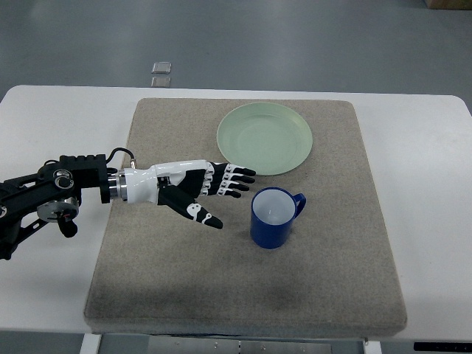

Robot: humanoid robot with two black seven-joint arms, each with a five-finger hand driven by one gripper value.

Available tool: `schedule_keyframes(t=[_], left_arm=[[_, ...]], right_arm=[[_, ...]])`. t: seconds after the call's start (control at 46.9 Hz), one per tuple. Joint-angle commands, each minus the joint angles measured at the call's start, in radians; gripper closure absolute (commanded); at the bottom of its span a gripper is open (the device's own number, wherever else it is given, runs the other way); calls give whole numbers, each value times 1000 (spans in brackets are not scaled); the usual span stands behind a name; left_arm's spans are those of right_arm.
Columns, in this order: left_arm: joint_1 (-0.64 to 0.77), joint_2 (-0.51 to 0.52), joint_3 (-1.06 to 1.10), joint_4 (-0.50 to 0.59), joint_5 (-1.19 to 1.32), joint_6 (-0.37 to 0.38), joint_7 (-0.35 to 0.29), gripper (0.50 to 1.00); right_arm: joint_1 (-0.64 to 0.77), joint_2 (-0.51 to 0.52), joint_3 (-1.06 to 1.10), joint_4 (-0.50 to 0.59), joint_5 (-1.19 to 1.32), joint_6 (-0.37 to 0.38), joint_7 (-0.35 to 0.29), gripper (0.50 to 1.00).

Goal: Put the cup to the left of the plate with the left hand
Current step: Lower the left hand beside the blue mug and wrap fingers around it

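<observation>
A blue cup [273,217] with a white inside stands upright on the grey mat [243,295], its handle pointing to the upper right. A pale green plate [265,138] lies at the mat's far middle, just above the cup. My left hand [221,193] reaches in from the left, fingers spread and empty, its fingertips [247,177] a short gap left of the cup's rim, not touching it. The right arm is not in view.
The mat covers the middle of a white table [428,184]. Two small grey squares [161,68] lie on the floor beyond the table's far edge. Bare mat lies left of the plate, above my hand.
</observation>
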Motion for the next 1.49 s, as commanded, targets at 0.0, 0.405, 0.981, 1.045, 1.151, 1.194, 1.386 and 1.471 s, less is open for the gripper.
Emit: schedule_keyframes(t=[0.0, 0.405, 0.981, 1.045, 1.151, 1.194, 1.386, 1.471], left_arm=[[0, -20, 0, 2, 5, 0, 1, 510], [0, -109, 0, 59, 77, 6, 1, 510], [1, -174, -3, 108, 74, 68, 1, 506], [1, -183, -3, 113, 74, 68, 1, 506], [1, -195, -5, 122, 74, 74, 1, 506], [0, -200, -6, 122, 73, 82, 0, 508], [0, -205, -8, 123, 76, 88, 0, 555], [0, -211, -8, 123, 77, 88, 0, 570]], right_arm=[[0, 0, 0, 1, 0, 0, 0, 568], [0, 0, 0, -1, 0, 0, 0, 568], [0, 0, 0, 1, 0, 0, 0, 568], [0, 0, 0, -1, 0, 0, 0, 568], [0, 0, 0, 1, 0, 0, 0, 568], [0, 0, 0, -1, 0, 0, 0, 568], [0, 0, 0, -1, 0, 0, 0, 568], [0, 0, 0, 1, 0, 0, 0, 568]])
